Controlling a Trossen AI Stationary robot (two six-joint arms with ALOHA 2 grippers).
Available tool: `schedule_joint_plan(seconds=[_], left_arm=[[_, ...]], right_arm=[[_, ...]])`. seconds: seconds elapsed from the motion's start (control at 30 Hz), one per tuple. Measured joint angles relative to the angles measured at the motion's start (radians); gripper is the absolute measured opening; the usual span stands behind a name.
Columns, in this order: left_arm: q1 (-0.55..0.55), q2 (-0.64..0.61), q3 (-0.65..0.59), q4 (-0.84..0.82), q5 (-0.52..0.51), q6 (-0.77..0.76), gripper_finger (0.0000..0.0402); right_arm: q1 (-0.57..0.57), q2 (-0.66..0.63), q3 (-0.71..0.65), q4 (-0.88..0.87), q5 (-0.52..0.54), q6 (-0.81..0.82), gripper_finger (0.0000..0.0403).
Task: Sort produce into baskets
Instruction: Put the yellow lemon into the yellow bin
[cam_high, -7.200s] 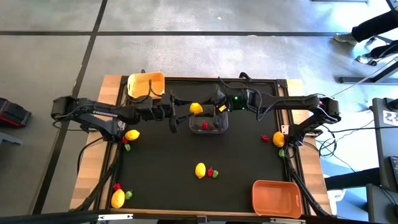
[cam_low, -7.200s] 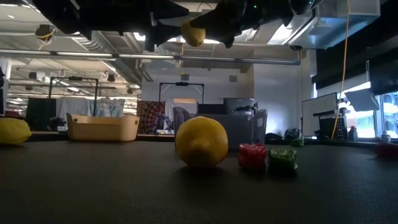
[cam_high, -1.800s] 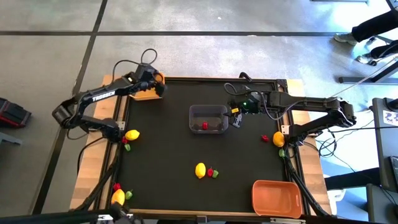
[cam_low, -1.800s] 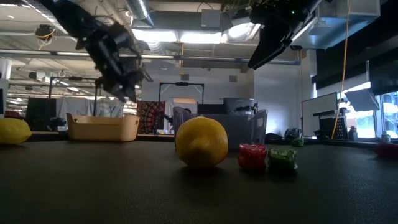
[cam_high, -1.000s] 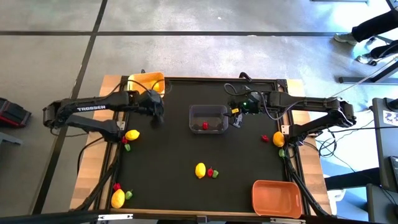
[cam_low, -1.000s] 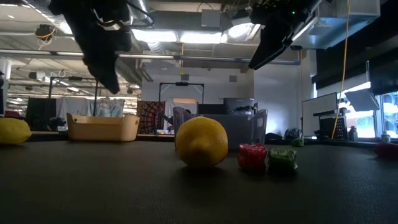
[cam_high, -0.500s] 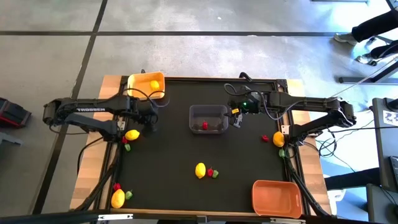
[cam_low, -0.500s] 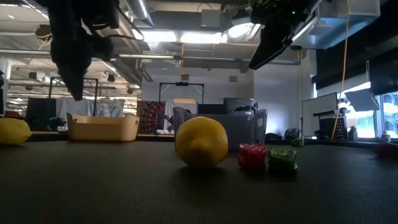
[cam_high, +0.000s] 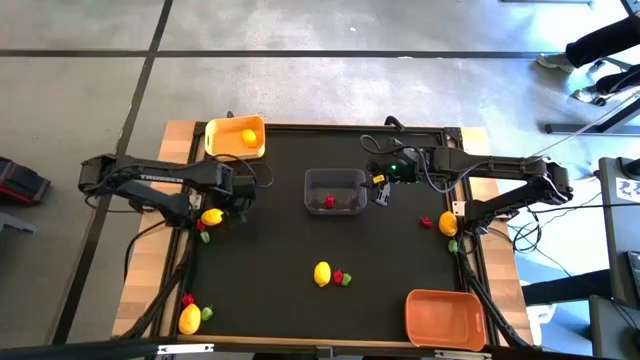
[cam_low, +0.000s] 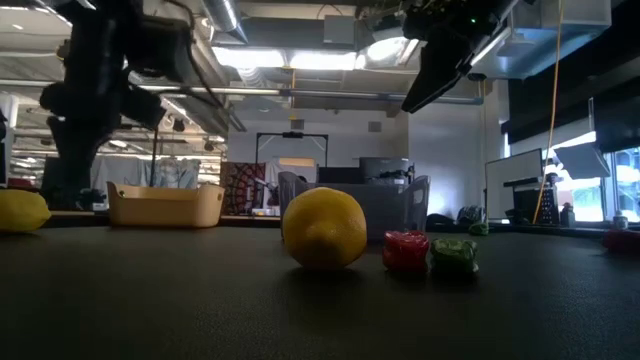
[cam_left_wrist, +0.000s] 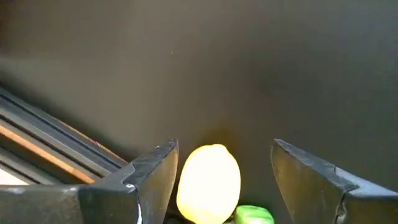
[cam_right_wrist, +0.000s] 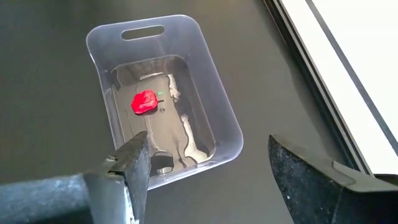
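Note:
My left gripper (cam_high: 232, 203) hangs open, pointing down, just above a yellow lemon (cam_high: 212, 216) at the mat's left edge. In the left wrist view the lemon (cam_left_wrist: 208, 183) lies between the two fingers, untouched, with a green piece (cam_left_wrist: 254, 215) beside it. The yellow basket (cam_high: 235, 137) at the far left holds one lemon (cam_high: 249, 137). My right gripper (cam_high: 380, 190) waits open in the air beside the clear basket (cam_right_wrist: 165, 93), where a red piece (cam_right_wrist: 144, 102) lies. The orange basket (cam_high: 445, 318) stands at the near right.
More produce lies on the black mat: a lemon (cam_high: 322, 273) with a red piece and a green piece at the near middle, a lemon (cam_high: 448, 225) with small pieces at the right edge, and a lemon (cam_high: 190, 319) with pieces at the near left corner.
My left gripper has come away from beside the yellow basket toward the table's near left, sinking and tipping until it points down over the lemon at the left edge. Its fingers have stayed open.

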Motion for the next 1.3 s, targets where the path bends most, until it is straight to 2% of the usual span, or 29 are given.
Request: schedule_joint_plan(seconds=[0.2, 0.43, 1.07, 1.3], left_arm=[[-0.003, 0.070, -0.011, -0.060, 0.003, -0.006, 0.0251], [-0.003, 0.141, -0.011, -0.070, 0.077, -0.015, 0.0251], [-0.002, 0.384, -0.011, -0.071, 0.085, 0.068, 0.0251], [-0.002, 0.432, -0.009, -0.071, 0.087, 0.106, 0.0211]], right_arm=[[0.000, 0.000, 0.000, -0.003, -0.001, 0.001, 0.0264], [0.000, 0.000, 0.000, -0.004, -0.001, 0.002, 0.0264], [0.000, 0.000, 0.000, -0.002, -0.001, 0.001, 0.0264], [0.000, 0.000, 0.000, -0.002, -0.001, 0.000, 0.0264]])
